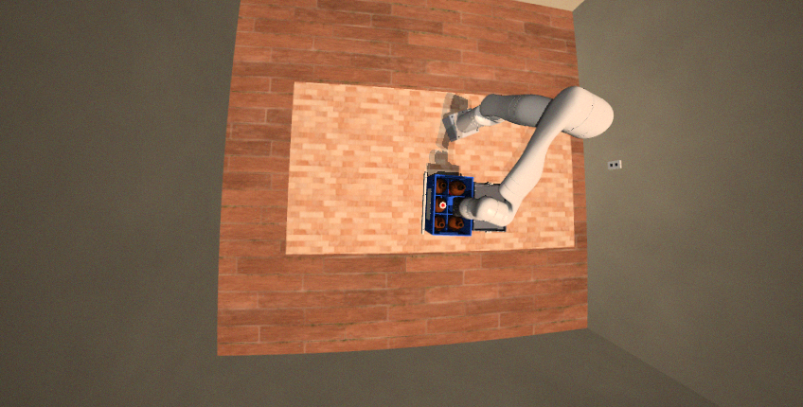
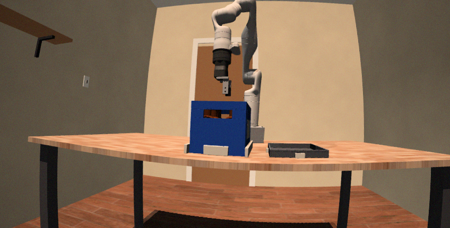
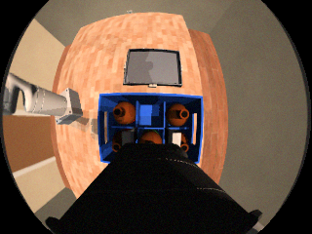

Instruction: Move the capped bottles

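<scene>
Gripper (image 1: 457,208) (image 2: 226,89) (image 3: 150,133) hangs above the crate (image 1: 454,233) (image 2: 217,134) (image 3: 151,96), jaws wide apart, nothing betw. them, pointing down, prob. so it can come in over a neck w/o clipping the walls. Capped bottle (image 1: 442,205) (image 3: 151,136) is upright in the mid. cell of the row away from the tray (image 1: 489,223) (image 2: 284,154) (image 3: 151,68); its red-and-white cap shows from the top, though the wrist cam loses it behind the gripper. Open bottles (image 1: 456,187) (image 3: 123,116) fill the corner cells, dark mouths up, and they're meant to stay put. Blue dividers keep each one apart and standing, handy for a straight pull. Mid. cell on the tray side is bare, no bottle on the tray either, so the transfer's still to do, by the look of it. Pale stops (image 2: 215,150) sit round the crate's foot, presumably vs. sliding. Gripper looks off to the tray side of the cap, so it likely needs lining up b4 any descent; coming down askew cd catch a divider or knock a neighbour.
</scene>
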Robot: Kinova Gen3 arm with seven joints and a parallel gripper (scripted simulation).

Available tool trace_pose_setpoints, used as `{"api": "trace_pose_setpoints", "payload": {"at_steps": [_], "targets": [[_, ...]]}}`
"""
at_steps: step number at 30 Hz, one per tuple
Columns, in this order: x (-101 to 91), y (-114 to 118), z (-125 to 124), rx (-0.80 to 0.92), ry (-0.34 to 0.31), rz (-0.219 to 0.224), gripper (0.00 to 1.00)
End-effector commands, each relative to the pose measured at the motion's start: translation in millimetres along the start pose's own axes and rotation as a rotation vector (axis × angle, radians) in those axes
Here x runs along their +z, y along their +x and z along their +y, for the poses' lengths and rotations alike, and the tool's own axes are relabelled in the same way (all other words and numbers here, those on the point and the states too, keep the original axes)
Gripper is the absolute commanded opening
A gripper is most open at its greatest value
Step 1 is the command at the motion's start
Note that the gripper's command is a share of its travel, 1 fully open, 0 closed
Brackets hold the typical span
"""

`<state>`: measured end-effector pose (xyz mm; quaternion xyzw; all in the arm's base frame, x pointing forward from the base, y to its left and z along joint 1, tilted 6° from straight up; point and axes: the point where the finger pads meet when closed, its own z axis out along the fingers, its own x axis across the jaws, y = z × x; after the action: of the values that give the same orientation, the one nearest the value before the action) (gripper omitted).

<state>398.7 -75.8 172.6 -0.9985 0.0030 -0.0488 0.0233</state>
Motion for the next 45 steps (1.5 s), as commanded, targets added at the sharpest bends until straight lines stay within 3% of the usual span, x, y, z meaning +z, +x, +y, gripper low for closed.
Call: {"api": "trace_pose_setpoints", "payload": {"at_steps": [1, 37, 45], "targets": [[-0.6, 0, 0, 0.0, 0.0, 0.002, 1.0], [-0.6, 0, 0, 0.0, 0.0, 0.002, 1.0], [3.2, -1, 26, -0.102, -0.001, 0.002, 1.0]]}}
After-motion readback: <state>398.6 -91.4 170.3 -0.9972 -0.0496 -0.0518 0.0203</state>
